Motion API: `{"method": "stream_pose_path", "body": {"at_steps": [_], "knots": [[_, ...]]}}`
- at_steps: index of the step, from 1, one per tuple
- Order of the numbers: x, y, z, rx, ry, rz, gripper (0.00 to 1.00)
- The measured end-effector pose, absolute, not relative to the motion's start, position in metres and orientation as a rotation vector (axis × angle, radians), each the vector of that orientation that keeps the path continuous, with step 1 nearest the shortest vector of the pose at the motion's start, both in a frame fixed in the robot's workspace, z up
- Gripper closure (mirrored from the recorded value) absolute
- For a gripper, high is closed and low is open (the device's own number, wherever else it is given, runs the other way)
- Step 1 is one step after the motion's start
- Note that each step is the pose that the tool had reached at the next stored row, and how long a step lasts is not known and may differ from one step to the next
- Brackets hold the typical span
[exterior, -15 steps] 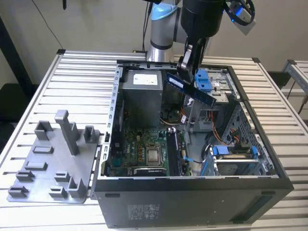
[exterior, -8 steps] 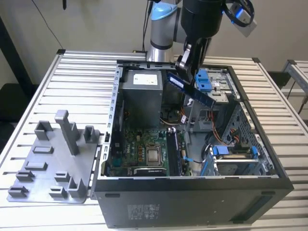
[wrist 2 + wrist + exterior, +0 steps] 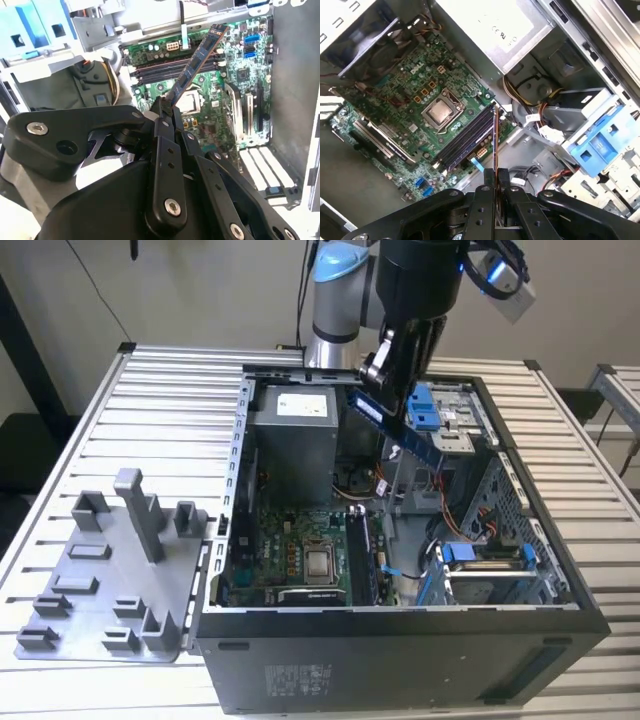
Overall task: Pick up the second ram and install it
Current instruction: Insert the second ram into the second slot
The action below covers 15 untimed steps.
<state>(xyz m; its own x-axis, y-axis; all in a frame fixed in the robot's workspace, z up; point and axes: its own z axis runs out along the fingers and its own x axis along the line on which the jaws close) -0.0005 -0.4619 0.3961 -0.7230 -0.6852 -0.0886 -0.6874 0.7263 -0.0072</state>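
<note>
Dark and card-thin, the second ram [image 3: 402, 437] is pinched near its middle between the fingertips of the pincer [image 3: 385, 390], which is clenched on it. The rest of the stick juts out past the tips, slanting downward into the open computer case [image 3: 400, 642]. In the first wrist view the second ram [image 3: 495, 140] appears edge-on as a thin line running straight out from the pincer [image 3: 495, 175]. In the second wrist view its flat face [image 3: 197, 62] shows, reaching away from the pincer [image 3: 163, 107].

Gripping it near the middle likely leaves the long contact edge free, so nothing of the pincer comes between it and a socket. The stick hangs in the air, touching nothing but the fingers.

Below and beyond the lower end lie the memory slots [image 3: 465, 137], long dark sockets on the green motherboard [image 3: 395, 85]. The stick is above them and not yet seated. I cannot tell whether any slot is already filled. Just beside the slots, farther from the pincer, sits the square silver processor chip [image 3: 440, 111].

Well apart from the pincer, outside the case toward the exterior view's left, stands the grey plastic tray [image 3: 100, 580] with its upright posts.
</note>
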Motion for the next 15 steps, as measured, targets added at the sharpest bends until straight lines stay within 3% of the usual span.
{"method": "stream_pose_path", "body": {"at_steps": [15], "knots": [[-0.0005, -0.4619, 0.3954, -0.793, 2.95, 0.025, 0.86]]}}
